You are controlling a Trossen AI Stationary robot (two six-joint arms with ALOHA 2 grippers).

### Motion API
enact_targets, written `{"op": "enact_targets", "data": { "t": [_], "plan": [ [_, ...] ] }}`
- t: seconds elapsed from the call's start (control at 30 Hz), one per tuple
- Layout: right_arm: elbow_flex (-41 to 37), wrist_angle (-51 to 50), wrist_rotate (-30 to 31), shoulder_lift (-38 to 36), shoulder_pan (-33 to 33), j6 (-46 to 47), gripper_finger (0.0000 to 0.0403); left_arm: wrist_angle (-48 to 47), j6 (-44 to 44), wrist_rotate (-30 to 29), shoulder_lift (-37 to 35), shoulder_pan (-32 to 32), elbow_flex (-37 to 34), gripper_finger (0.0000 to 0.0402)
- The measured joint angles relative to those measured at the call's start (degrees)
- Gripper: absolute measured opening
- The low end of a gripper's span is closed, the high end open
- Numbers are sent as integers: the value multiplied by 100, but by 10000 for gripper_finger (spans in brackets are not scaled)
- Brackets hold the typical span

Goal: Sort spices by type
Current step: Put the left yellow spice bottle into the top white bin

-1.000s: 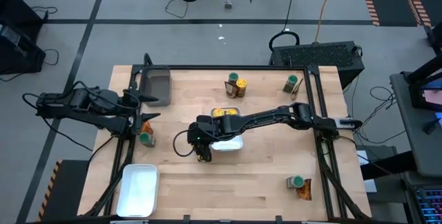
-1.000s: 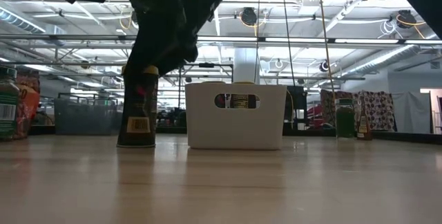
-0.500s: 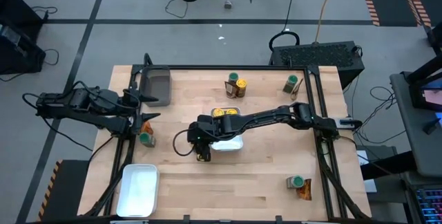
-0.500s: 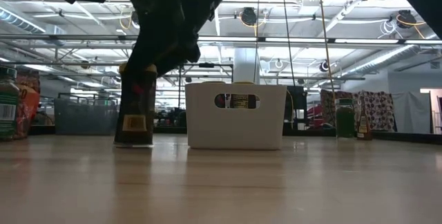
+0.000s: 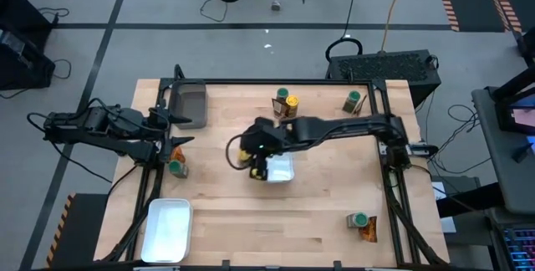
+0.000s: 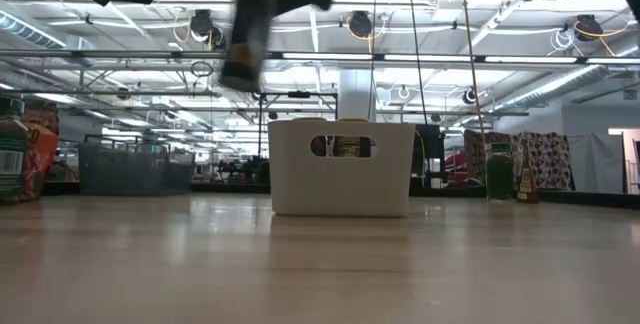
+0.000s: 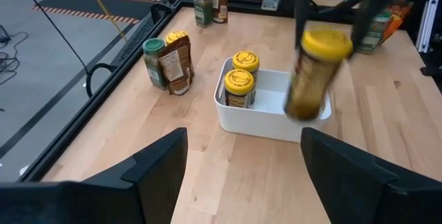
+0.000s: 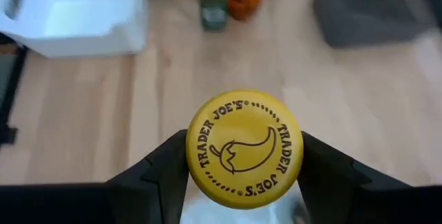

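While right claw (image 8: 242,182) grips one yellow-lidded jar (image 8: 244,148) — two jars (image 7: 242,79) in white tray (image 7: 276,124)

The jar (image 8: 244,148) clamped in the right gripper (image 8: 243,175) wore a bright yellow lid printed with a dark chilli pepper and a ring of dark lettering, and its body showed olive-brown. The fingers (image 8: 160,172) gripping it were black. Two more yellow lids (image 7: 242,79) with that same dark emblem sat in the white tray (image 7: 273,117) at the middle of the pale wooden desk (image 5: 318,212). Near the far edge, a green-lidded jar (image 7: 153,61) stood beside an orange-brown packet (image 7: 176,61). The bin (image 5: 189,104) at the far left corner was dark grey; the tray (image 5: 167,229) at the near left corner was white.
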Motion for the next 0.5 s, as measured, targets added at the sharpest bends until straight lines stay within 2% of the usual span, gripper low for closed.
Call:
{"op": "enact_targets", "data": {
  "t": [0.27,0.5],
  "plan": [
    [-15,-1180,371,-331,48,241,201,186,-35,-2,7,2,0,286],
    [-847,-781,593,-371,133,569,201,273,-36,-4,4,2,0,286]
  ]
}}
